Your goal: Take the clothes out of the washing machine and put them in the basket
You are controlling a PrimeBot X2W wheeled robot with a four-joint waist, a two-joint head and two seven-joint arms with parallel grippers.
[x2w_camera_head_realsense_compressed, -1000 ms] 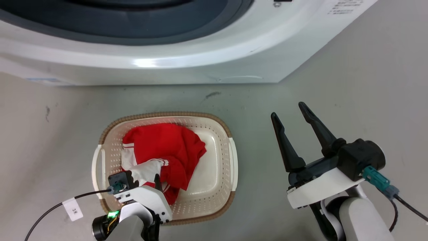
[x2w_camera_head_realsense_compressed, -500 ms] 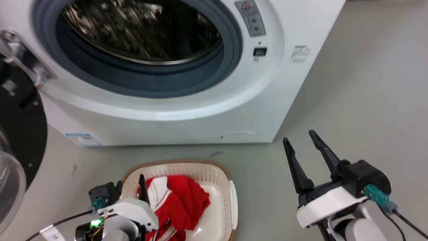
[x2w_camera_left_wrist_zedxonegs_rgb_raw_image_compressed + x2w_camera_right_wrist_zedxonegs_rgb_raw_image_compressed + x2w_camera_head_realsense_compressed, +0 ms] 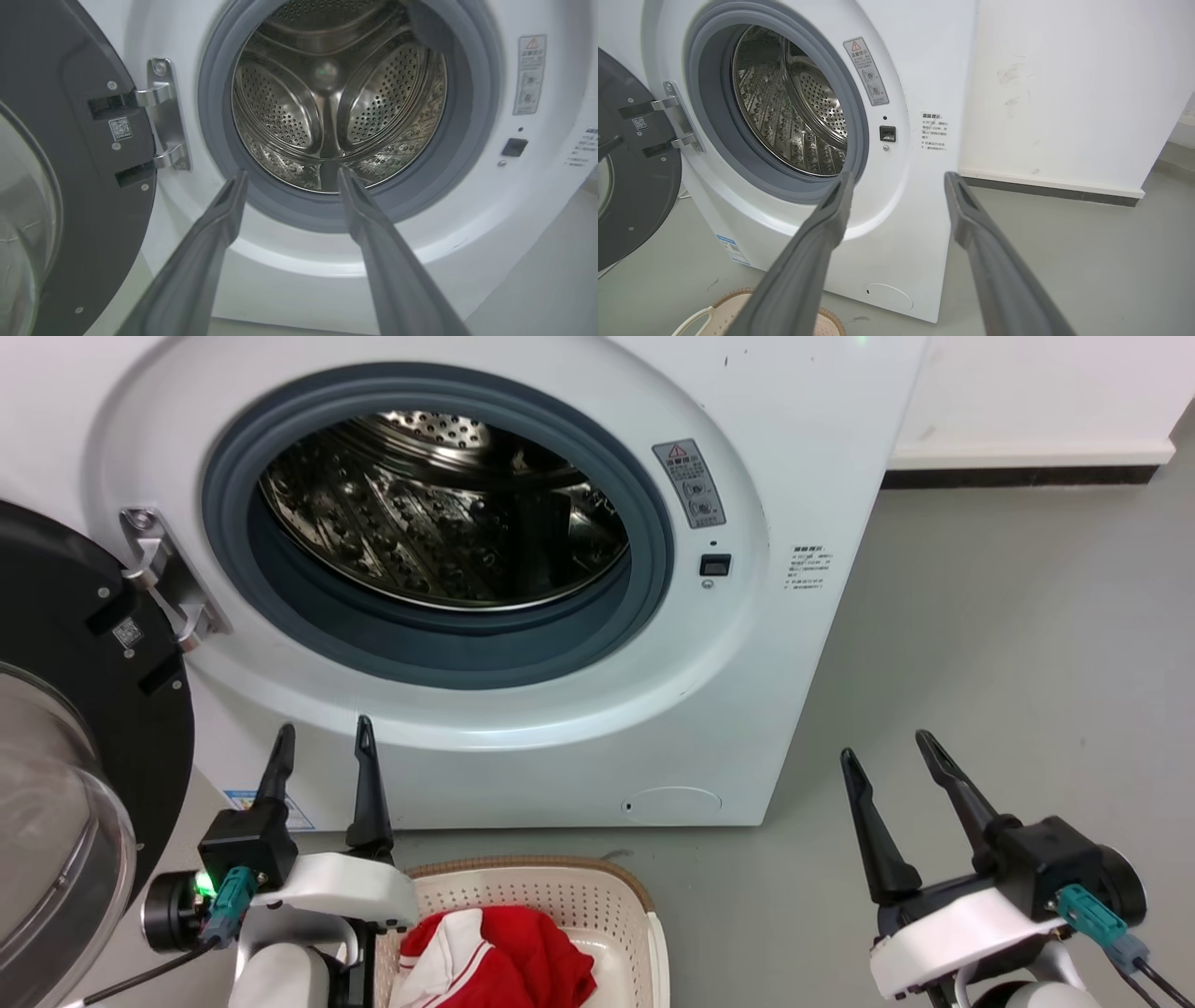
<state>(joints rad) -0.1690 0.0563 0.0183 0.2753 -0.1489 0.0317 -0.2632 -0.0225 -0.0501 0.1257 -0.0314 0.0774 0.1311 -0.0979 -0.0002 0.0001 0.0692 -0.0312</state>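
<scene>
The white washing machine (image 3: 803,448) stands before me with its round door (image 3: 65,728) swung open to the left. Its steel drum (image 3: 439,513) shows bare perforated metal in the head view and in the left wrist view drum (image 3: 336,98). Red clothes (image 3: 504,961) with white stripes lie in the cream basket (image 3: 560,887) on the floor below the machine. My left gripper (image 3: 322,737) is open and holds nothing, raised in front of the machine's lower front, above the basket's left side. My right gripper (image 3: 887,751) is open too, over the floor to the machine's right.
Grey floor (image 3: 1027,635) spreads to the right of the machine up to a white wall with a dark skirting (image 3: 1027,476). The open door's glass bowl (image 3: 47,840) bulges out at the far left, close beside my left arm. The basket's rim (image 3: 738,296) lies low in the right wrist view.
The head camera has tilted up from the basket to the drum. My left gripper has lifted out of the basket, leaving the red clothes in it, and now points at the machine.
</scene>
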